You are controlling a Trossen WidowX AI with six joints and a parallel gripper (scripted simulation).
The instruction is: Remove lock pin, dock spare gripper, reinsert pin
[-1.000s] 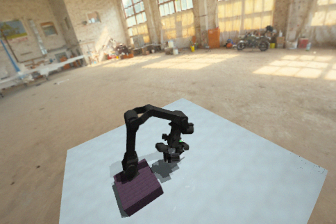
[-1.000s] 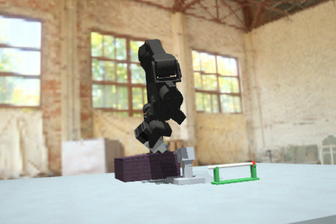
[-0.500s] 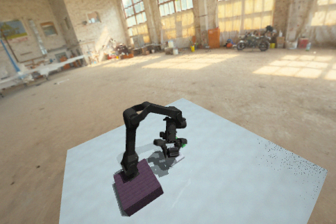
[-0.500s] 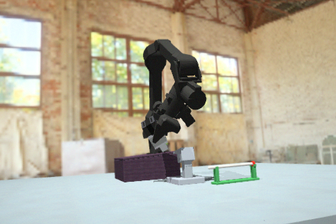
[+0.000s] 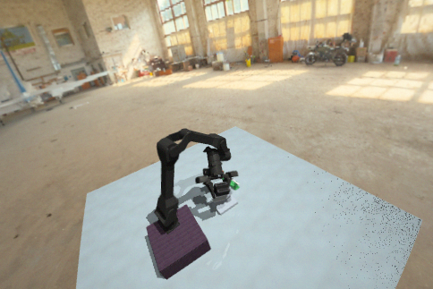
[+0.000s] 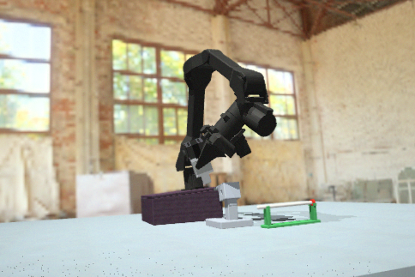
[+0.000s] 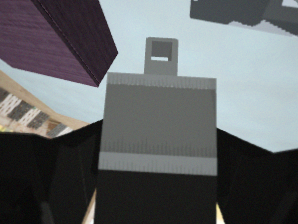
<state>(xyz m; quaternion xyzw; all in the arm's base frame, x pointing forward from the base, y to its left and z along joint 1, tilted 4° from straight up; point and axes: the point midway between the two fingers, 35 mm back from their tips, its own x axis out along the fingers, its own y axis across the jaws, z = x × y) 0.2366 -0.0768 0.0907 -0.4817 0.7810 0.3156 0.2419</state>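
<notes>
My gripper (image 6: pixel 191 165) (image 7: pixel 156 124) is shut on the spare gripper's grey body (image 6: pixel 202 168) (image 7: pixel 159 115). The spare gripper hangs in the air, tilted, with its spigot (image 6: pixel 207 179) (image 7: pixel 161 69) pointing down; a square hole shows through the spigot in the wrist view. The grey mount (image 6: pixel 231 211) stands upright below and beside it, apart from the spigot, with its socket head (image 6: pixel 230 190) on top. In the top view the mount's base (image 5: pixel 227 207) shows, the rest mostly hidden. The white lock pin (image 6: pixel 285 205), red at one end, lies across the green rack (image 6: pixel 291 224).
The arm stands on a purple block (image 5: pixel 179 241) (image 6: pixel 182 208) (image 7: pixel 75 42), left of the mount in the exterior view. The green rack stands right of the mount there. In the top view the rack (image 5: pixel 234 184) is partly hidden behind my gripper. Arm shadows lie on the table.
</notes>
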